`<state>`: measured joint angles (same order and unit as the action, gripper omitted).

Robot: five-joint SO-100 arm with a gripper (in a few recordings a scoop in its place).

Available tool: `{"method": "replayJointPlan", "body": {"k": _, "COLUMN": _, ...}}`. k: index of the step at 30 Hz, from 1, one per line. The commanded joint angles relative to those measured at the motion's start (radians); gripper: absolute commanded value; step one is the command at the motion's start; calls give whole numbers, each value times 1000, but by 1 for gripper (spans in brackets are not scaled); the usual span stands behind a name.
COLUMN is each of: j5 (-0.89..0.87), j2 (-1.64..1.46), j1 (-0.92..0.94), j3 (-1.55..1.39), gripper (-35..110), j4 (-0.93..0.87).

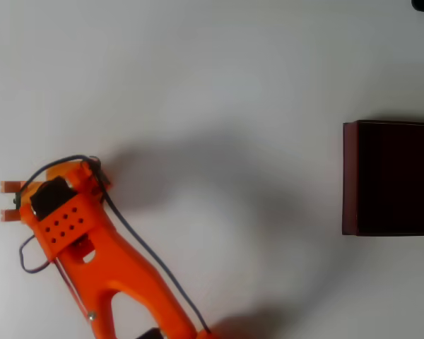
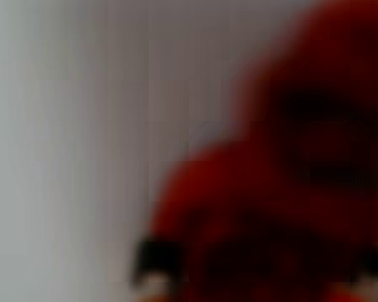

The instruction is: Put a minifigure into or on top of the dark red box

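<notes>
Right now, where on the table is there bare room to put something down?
Bare table runs between the arm at lower left and the box at the right edge, and across the top. The lower left is crowded by the arm and its cable.

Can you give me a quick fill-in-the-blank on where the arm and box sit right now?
1. In the overhead view, the dark red box sits at the ____ edge of the picture.
2. In the overhead view, the orange gripper is at the ____ side of the picture.
3. In the wrist view, a blurred shape of ____ colour sits very close to the lens.
4. The table surface is ____ in colour.

Missing words: right; left; red; white
</notes>
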<state>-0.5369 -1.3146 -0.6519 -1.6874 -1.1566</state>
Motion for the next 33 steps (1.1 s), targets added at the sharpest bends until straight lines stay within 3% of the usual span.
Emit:
{"method": "replayJointPlan", "body": {"k": 1, "j5": -12, "j2": -11, "j1": -14, "j3": 28, "gripper": 8, "j4": -23}}
{"method": "replayJointPlan", "body": {"k": 20, "j5": -18, "j2": -29, "j1": -15, "j3": 69, "gripper": 0, "j4": -103}}
{"method": "replayJointPlan", "body": {"k": 33, "j5": 25, "j2": -690, "j1": 160, "j3": -169, "gripper": 0, "j4": -345}}
